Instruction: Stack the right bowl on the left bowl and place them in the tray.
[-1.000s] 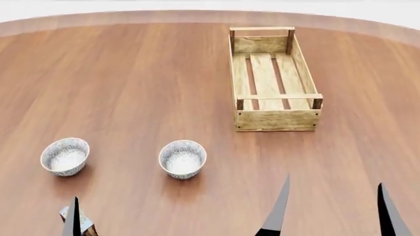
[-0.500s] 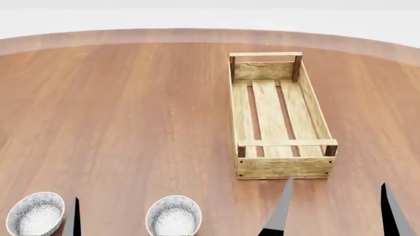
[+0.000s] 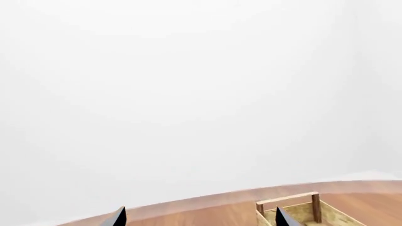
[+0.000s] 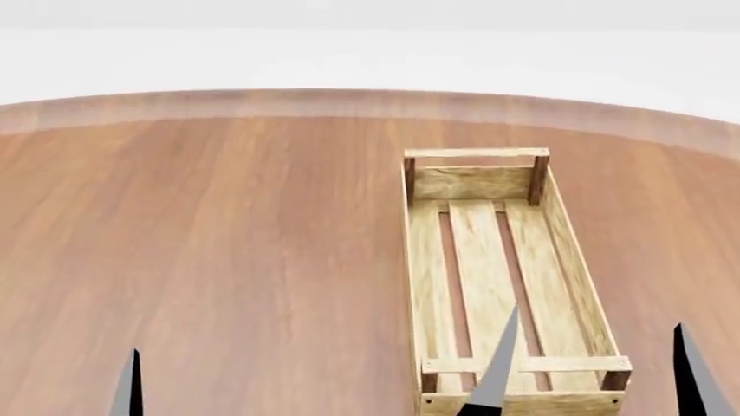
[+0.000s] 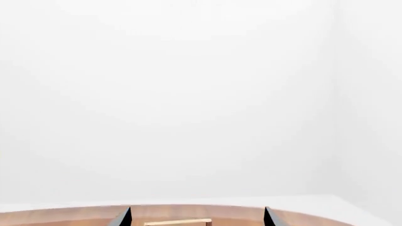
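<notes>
Tray (image 4: pixel 509 277) lengthwise on the table (image 4: pixel 231 260), right of centre, near end before the right hand (image 4: pixel 590 381).

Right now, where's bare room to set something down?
Inside the tray: its slatted floor holds nothing. Also the wide tabletop left of the tray, out to the far edge. The only clutter is the near edge, where the right hand overlaps the tray's near rail.

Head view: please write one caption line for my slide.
Empty wooden tray on the round table, with both open grippers' fingertips at the bottom edge; no bowls visible.
</notes>
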Tool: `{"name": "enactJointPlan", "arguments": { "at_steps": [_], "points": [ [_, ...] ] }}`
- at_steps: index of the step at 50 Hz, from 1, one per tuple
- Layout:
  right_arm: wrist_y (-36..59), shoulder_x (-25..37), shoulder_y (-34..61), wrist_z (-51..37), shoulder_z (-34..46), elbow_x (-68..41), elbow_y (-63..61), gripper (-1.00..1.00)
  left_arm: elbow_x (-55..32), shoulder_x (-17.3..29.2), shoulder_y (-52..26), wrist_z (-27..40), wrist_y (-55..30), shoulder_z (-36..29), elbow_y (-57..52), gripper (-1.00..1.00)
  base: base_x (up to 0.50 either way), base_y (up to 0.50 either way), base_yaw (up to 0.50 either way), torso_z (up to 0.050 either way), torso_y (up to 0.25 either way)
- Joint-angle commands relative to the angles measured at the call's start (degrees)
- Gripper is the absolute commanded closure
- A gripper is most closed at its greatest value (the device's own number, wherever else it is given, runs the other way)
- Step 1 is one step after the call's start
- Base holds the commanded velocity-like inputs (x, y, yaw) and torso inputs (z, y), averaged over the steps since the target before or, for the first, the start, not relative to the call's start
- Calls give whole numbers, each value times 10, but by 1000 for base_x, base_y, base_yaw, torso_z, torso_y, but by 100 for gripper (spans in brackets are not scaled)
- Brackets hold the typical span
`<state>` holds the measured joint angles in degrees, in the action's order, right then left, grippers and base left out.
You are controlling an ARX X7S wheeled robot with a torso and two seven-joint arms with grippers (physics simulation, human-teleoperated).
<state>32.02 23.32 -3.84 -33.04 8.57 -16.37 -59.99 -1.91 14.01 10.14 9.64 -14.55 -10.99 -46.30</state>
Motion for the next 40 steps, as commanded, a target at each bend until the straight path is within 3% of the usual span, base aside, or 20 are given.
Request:
{"name": "enactJointPlan", "arguments": {
  "at_steps": [1, 7, 19, 34, 40],
  "points": [
    [-15, 12, 5, -10, -3, -17, 5, -100, -3, -11, 1, -12, 15, 17, 2, -100, 500, 0, 0, 0, 0],
    [-37, 4, 3, -12, -11, -40, 15, -100, -5, -10, 0, -8, 16, 17, 4, -100, 466, 0, 0, 0, 2],
    [-68, 16, -6, -10, -6, -42, 17, -100, -9, -6, -1, -5, 18, 16, 5, -100, 0, -6, 0, 0, 0],
    [-74, 26, -6, -19, -1, -45, 19, -100, -13, 0, -2, 2, 15, 13, 2, -100, 3, -494, 0, 0, 0],
    [-39, 35, 9, -35, 14, -36, 10, -100, -17, 4, -1, 6, 15, 13, 2, -100, 0, -53, 0, 0, 0]
  ]
}}
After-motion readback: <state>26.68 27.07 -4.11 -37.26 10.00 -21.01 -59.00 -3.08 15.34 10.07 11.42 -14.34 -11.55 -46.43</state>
